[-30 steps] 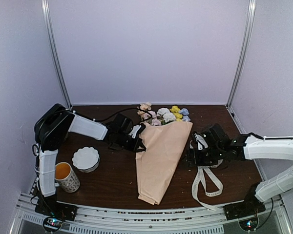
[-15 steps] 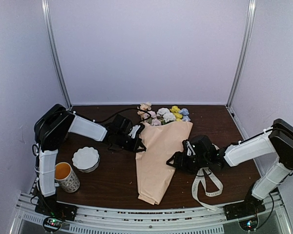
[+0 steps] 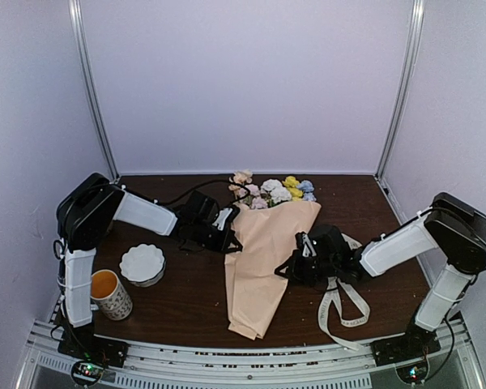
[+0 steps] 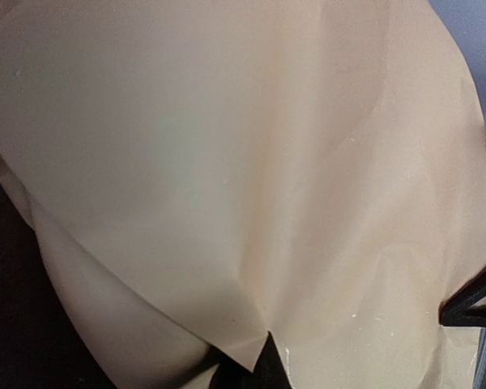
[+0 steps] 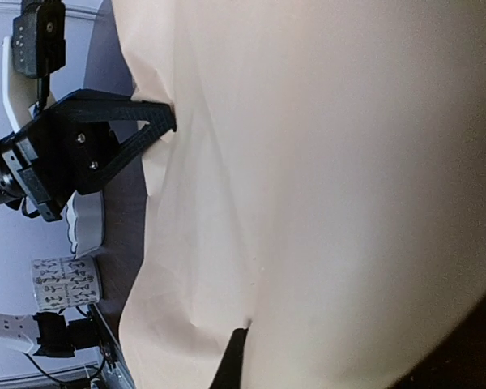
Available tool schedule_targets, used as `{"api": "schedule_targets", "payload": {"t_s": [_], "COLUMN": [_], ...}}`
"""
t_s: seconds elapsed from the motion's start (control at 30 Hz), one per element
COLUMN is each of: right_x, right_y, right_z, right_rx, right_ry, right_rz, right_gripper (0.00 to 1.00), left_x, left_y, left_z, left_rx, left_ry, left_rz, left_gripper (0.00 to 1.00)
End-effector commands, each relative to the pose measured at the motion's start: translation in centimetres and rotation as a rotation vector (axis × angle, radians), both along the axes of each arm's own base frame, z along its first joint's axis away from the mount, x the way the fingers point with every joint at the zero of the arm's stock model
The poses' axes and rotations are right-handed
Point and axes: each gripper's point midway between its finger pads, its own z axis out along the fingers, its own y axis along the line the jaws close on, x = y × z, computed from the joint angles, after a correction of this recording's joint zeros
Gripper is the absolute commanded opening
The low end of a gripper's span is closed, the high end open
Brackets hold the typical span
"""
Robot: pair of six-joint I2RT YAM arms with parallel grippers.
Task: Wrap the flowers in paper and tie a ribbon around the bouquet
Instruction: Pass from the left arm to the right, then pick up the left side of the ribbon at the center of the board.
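Note:
The bouquet lies on the table as a peach-tan paper (image 3: 267, 251) cone, narrow end toward me. The pastel flowers (image 3: 269, 191) poke out of its far end. My left gripper (image 3: 232, 239) is shut on the paper's left edge; in the left wrist view the paper (image 4: 243, 162) fills the frame above the gripper (image 4: 261, 366). My right gripper (image 3: 283, 273) is shut on the cone's right edge, and its wrist view shows the paper (image 5: 332, 186) pinched at the gripper (image 5: 235, 350). The cream ribbon (image 3: 324, 308) lies looped on the table to the right, held by neither gripper.
A white scalloped bowl (image 3: 142, 264) and a patterned cup (image 3: 112, 293) with orange liquid stand at the near left. The dark wooden table (image 3: 186, 300) is bounded by white walls and a metal rail at the front edge.
My right arm has swung left from the ribbon to the paper cone's right edge, and its jaws have gone from open to shut on the paper. The left arm has stayed put.

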Motion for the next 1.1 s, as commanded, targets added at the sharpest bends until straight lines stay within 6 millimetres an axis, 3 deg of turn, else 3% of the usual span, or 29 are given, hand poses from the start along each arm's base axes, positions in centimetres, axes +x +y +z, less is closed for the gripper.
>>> {"api": "schedule_targets", "payload": {"t_s": [0.0,0.13,0.27,0.33,0.43,0.53,0.63,0.73,0.83,0.93,1.07], "right_x": [0.3,0.3,0.4,0.5,0.6,0.7,0.7,0.7,0.6,0.3,0.5], "right_y": [1.0,0.5,0.5,0.5,0.7,0.9,1.2,1.2,1.3,2.1,2.1], "right_z": [1.2,1.5,1.7,1.8,1.7,1.6,1.7,1.6,1.7,1.4,0.9], "right_rx": [0.017,0.011,-0.004,-0.011,-0.032,-0.059,-0.068,-0.105,-0.137,-0.162,-0.210], "right_ry": [-0.020,-0.024,-0.034,-0.035,-0.037,-0.040,-0.045,-0.053,-0.072,-0.074,-0.079], "right_rz": [0.037,0.029,0.033,0.040,0.061,0.082,0.105,0.135,0.184,0.265,0.309], "right_gripper": [0.00,0.00,0.00,0.00,0.00,0.00,0.00,0.00,0.00,0.00,0.00], "left_x": [-0.6,0.4,1.0,0.4,-3.5,-10.9,-19.7,-24.3,-26.8,-29.0,-29.1], "left_y": [1.6,1.7,2.4,2.1,-0.1,-4.1,-8.3,-12.0,-14.9,-17.0,-20.0], "left_z": [-1.6,1.5,5.8,9.2,14.3,16.3,15.8,14.0,11.0,9.3,7.3], "left_rx": [0.071,0.071,0.072,0.048,0.049,0.043,0.007,0.032,0.118,0.155,0.225], "left_ry": [0.048,-0.029,-0.134,-0.229,-0.429,-0.611,-0.733,-0.757,-0.722,-0.796,-0.966], "left_rz": [0.029,0.044,0.064,0.039,-0.108,-0.390,-0.746,-0.958,-1.114,-1.223,-1.246], "left_gripper": [0.00,0.03,0.28,0.31,0.35,0.38,0.41,0.46,0.50,0.56,0.66]}}
